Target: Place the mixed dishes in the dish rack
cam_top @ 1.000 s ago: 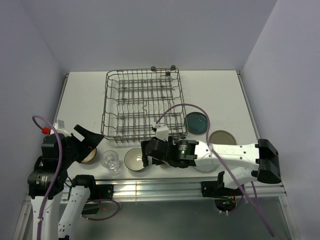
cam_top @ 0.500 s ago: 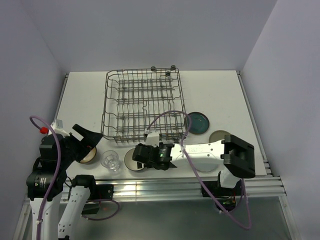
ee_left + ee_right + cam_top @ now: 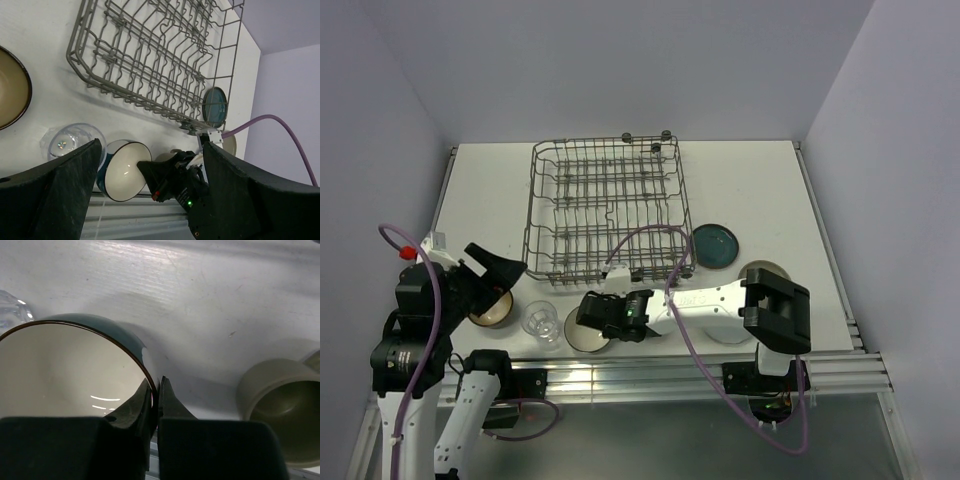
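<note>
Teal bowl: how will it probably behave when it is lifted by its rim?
The teal bowl looks rigid and glossy, so it may slip. The right gripper pinches only one spot on the rim, so the bowl will likely tilt and hang.

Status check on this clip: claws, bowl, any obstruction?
Right claw shut on rim of teal cream-lined bowl. Left claw open, empty. Grey wire dish rack empty. Olive-grey mug, clear glass flank bowl.
</note>
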Controlling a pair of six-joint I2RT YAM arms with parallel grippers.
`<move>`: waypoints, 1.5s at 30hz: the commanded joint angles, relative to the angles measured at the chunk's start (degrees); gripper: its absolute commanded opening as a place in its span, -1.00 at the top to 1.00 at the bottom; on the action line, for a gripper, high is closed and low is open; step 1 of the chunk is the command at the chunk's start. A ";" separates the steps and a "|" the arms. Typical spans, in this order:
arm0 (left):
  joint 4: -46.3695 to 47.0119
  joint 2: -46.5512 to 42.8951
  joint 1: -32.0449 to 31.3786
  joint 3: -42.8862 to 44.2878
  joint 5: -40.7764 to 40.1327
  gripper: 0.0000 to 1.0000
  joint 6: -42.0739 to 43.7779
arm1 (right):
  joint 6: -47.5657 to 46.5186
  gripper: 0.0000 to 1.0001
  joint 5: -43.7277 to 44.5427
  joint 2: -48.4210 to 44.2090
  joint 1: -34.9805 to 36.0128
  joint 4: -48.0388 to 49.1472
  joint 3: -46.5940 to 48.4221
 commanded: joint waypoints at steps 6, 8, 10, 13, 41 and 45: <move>9.94 1.29 0.32 -1.00 14.91 -0.73 5.35 | 1.98 1.00 7.26 -10.12 1.29 -7.32 2.35; 14.33 1.38 0.32 -2.67 21.77 -0.72 5.27 | 1.81 1.00 7.53 -14.59 1.73 -8.47 1.39; 18.10 1.73 0.32 -3.38 27.29 -0.73 5.09 | 0.33 1.00 7.00 -17.77 2.00 -8.56 0.94; 19.88 2.96 0.32 -2.86 31.61 -0.80 6.58 | -1.87 1.00 5.95 -24.45 2.09 -8.56 0.07; 37.46 22.46 -30.15 6.90 18.28 -0.96 -0.10 | -15.59 1.00 -5.83 -48.99 -14.61 -3.64 -3.01; 40.19 24.31 -34.38 5.76 17.13 -0.98 -0.19 | -16.12 1.00 -8.73 -50.47 -16.02 -3.11 -2.75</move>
